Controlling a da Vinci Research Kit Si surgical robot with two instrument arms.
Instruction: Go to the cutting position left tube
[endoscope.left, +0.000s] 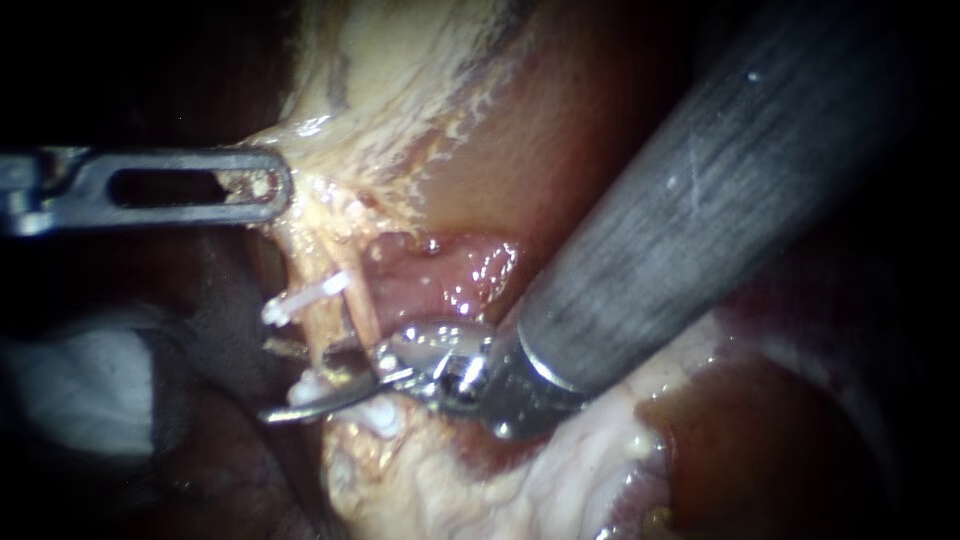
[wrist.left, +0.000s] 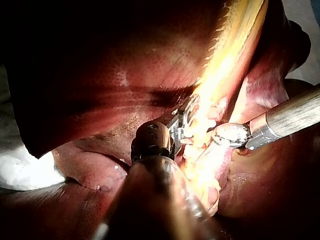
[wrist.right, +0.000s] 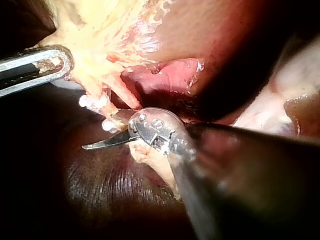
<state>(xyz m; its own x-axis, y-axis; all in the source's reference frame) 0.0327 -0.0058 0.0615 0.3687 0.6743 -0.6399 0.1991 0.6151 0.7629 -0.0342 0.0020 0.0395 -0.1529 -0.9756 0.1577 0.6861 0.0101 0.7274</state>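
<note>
Yellow tissue (endoscope.left: 310, 205) is pinched by the left instrument (endoscope.left: 270, 185); the right instrument (endoscope.left: 270, 380) holds its 2 blades spread, with the left tube (endoscope.left: 322, 300) between them.

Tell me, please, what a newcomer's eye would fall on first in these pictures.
First comes the right instrument: its thick grey shaft sweeps in from the upper right, and its open blades reach across a pale tube at the centre. A white clip crosses that tube just above the blades. Further up, the left instrument comes in from the left and meets the pale yellow tissue.
</note>
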